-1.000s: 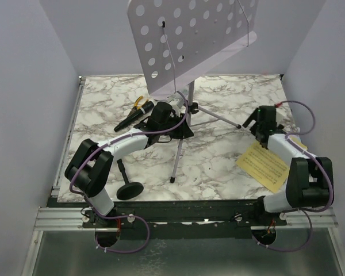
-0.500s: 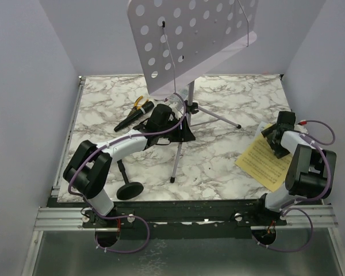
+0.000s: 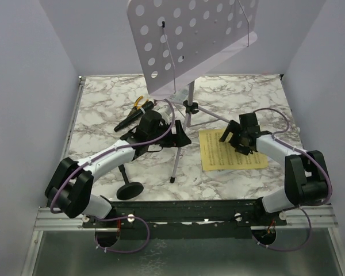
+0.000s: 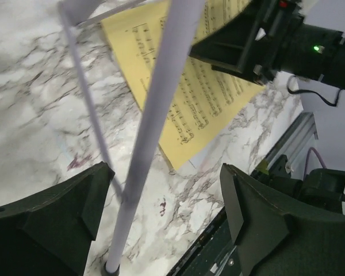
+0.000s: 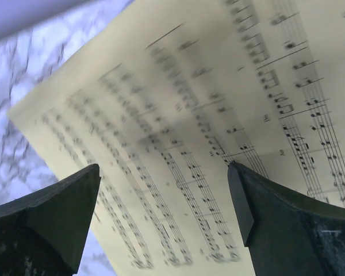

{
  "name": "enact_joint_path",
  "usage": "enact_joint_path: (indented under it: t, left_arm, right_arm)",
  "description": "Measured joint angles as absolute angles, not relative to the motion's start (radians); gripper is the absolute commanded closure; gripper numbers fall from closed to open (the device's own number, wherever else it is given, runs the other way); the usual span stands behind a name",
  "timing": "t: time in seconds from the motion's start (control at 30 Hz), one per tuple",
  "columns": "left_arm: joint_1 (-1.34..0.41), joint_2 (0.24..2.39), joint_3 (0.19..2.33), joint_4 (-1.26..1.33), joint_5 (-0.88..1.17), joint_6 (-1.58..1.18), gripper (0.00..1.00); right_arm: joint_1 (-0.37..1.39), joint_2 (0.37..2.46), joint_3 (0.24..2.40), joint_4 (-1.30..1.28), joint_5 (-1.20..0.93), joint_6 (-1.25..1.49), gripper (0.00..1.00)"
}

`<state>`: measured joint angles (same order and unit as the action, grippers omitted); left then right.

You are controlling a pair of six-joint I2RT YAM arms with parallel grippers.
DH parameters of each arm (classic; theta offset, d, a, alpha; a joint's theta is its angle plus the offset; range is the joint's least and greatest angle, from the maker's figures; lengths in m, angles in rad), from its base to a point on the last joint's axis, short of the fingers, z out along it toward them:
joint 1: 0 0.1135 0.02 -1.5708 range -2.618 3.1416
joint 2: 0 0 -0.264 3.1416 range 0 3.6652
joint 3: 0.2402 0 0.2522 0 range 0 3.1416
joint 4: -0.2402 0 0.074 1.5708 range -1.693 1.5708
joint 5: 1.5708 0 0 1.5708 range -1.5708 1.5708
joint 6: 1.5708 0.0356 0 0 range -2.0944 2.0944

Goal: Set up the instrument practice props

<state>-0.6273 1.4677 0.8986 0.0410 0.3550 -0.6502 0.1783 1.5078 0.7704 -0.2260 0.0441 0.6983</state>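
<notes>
Left claw (image 4: 164,178) gaped astride music stand pole (image 4: 161,109) (no contact); tripod (image 3: 176,161) evidently bore it. Right claw (image 5: 164,169) hovered wide over yellow sheet (image 5: 190,86).

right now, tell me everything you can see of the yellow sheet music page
The yellow sheet music page is a thin rectangle of paper printed with black staves and notes. It appears to lie flat, printed side up, on the marble table, just right of the lilac stand's tripod leg. The open right gripper hangs over its middle; whether it touches the paper cannot be told.
</notes>
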Motion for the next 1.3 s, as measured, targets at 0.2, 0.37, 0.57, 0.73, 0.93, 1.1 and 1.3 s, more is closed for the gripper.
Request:
enact_joint_path:
  t: [0.2,0.37,0.57,0.73,0.93,1.1,1.3]
  left_arm:
    - [-0.61,1.301,0.757,-0.094,0.313,-0.678,0.12]
    - [-0.609,1.15,0.729,-0.186,0.307,-0.699,0.08]
    - [-0.609,1.023,0.743,-0.219,0.307,-0.694,0.08]
    - [-0.609,0.979,0.743,-0.239,0.31,-0.682,0.11]
    - [-0.619,0.924,0.714,-0.197,0.386,-0.669,0.14]
    - [-0.914,0.939,0.648,-0.059,0.332,-0.641,0.14]
    - [-1.255,1.052,0.632,0.116,0.101,-0.536,0.14]
  right_arm:
    - [0.192,1.407,0.721,-0.328,-0.026,0.667,0.0]
    - [0.191,1.305,0.712,-0.348,-0.01,0.62,0.0]
    - [0.127,1.309,0.715,-0.345,0.03,0.58,0.0]
    - [0.079,1.314,0.714,-0.343,-0.001,0.579,0.0]
    - [-0.08,1.283,0.688,-0.332,-0.13,0.575,0.0]
    - [-0.075,1.236,0.673,-0.364,-0.276,0.578,0.0]
    - [-0.073,1.118,0.665,-0.474,-0.3,0.626,0.0]
